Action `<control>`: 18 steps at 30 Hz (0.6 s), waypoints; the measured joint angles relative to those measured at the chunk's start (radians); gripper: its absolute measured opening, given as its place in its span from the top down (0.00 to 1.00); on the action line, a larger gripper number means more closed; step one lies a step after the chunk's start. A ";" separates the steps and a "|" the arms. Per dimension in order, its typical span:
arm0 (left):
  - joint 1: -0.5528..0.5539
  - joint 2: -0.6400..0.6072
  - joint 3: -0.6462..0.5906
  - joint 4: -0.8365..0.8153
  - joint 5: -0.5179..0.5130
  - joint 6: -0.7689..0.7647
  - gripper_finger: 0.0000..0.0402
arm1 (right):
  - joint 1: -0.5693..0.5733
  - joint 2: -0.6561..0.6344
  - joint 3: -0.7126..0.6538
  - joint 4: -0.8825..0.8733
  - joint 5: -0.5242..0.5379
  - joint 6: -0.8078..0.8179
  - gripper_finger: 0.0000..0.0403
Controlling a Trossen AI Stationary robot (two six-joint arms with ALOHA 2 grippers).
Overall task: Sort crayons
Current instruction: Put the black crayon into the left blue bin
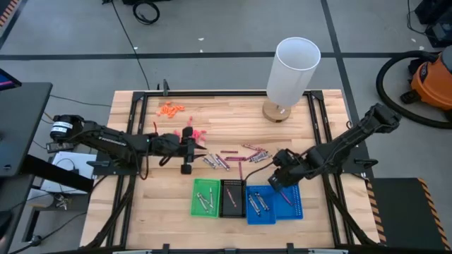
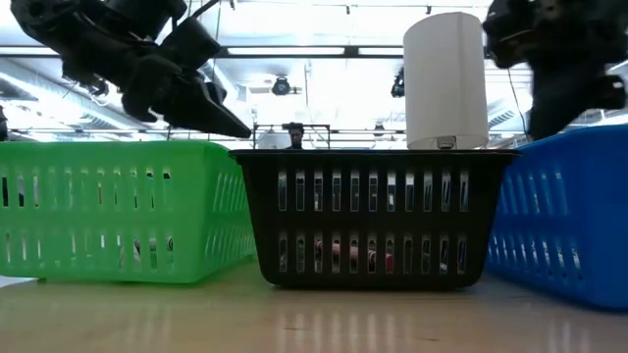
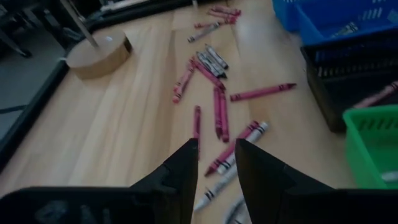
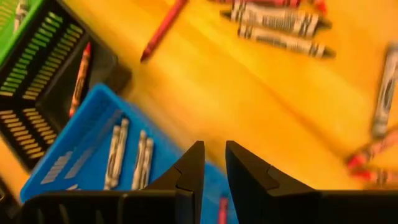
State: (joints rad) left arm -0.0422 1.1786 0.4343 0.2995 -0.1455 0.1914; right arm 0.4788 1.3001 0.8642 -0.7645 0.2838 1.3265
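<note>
**Sorting crayons into the trays**

The loose crayons lie scattered on the counter just behind the row of trays, in grey, maroon and pinkish-red. The left gripper hovers low at the near end of that scatter with its fingers a narrow gap apart and nothing between them. A pinkish-red crayon and a grey one lie side by side right under the tips, so the pick wants care — come down square over one stick only, fingers astride its width, or the neighbour will roll or ride up with it.

The right gripper hangs over the blue tray, fingers also narrowly apart and empty as far as I can tell; a red stick shows just below them, but it looks to be lying in the tray.

The green tray holds a few grey crayons. The black tray holds at least one reddish one. The blue tray has several grey ones — and a second blue tray beside it carries a single reddish stick.
</note>
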 joint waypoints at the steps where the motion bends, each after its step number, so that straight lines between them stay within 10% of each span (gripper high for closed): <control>1: -0.004 0.000 0.000 -0.012 0.000 -0.006 0.71 | -0.015 0.003 0.000 0.006 0.004 -0.030 0.82; 18: -0.047 0.000 0.000 -0.127 0.000 -0.095 0.71 | -0.217 0.006 0.000 -0.115 0.021 -0.360 0.82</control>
State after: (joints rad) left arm -0.0895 1.1782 0.4340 0.1724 -0.1455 0.0963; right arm 0.2615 1.3060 0.8642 -0.8792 0.3049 0.9667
